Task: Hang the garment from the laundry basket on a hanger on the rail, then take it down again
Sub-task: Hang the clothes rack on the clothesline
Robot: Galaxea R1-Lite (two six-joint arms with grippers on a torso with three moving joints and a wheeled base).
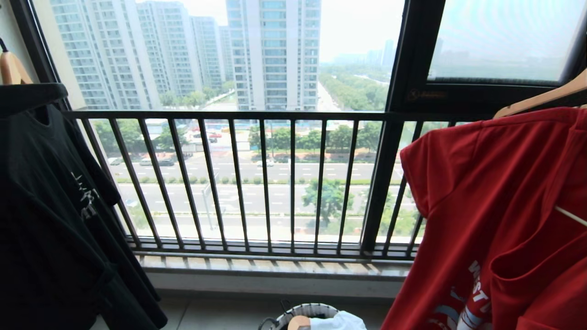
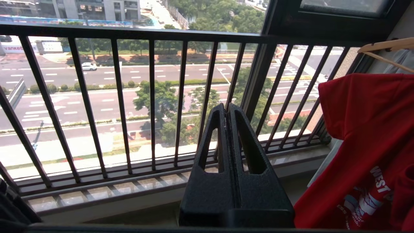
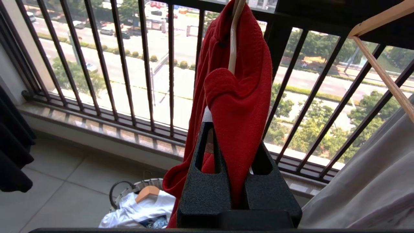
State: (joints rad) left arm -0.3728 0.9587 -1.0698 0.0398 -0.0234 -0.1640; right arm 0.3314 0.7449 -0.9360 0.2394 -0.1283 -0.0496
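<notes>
the left gripper (image 2: 228, 113) hangs in free air in front of the dark window railing (image 2: 152, 97), its two black fingers pressed flat together with nothing between them. to the far left of the head view a black shirt (image 1: 50, 206) hangs on a wooden hanger (image 1: 11, 68). low in the middle, on the floor by the sill, the laundry basket (image 1: 279, 321) shows only its rim, with a white printed garment (image 3: 142, 213) and another wooden hanger lying in it.

further right, the red t-shirt (image 1: 495, 206) hangs up off the floor, well above the basket, draped on a thin white hanger (image 3: 232, 48). the right gripper (image 3: 231, 168) is clamped on a fold of the red cloth, and the hanger's wire seems to run down into the same pinch, though i cannot tell for sure.

the shirt looks light, soft and limp, so it will sag and slide off the wire if tugged sideways. best to hold where cloth and wire meet, near the shoulder or collar. the rail itself is not in view.
</notes>
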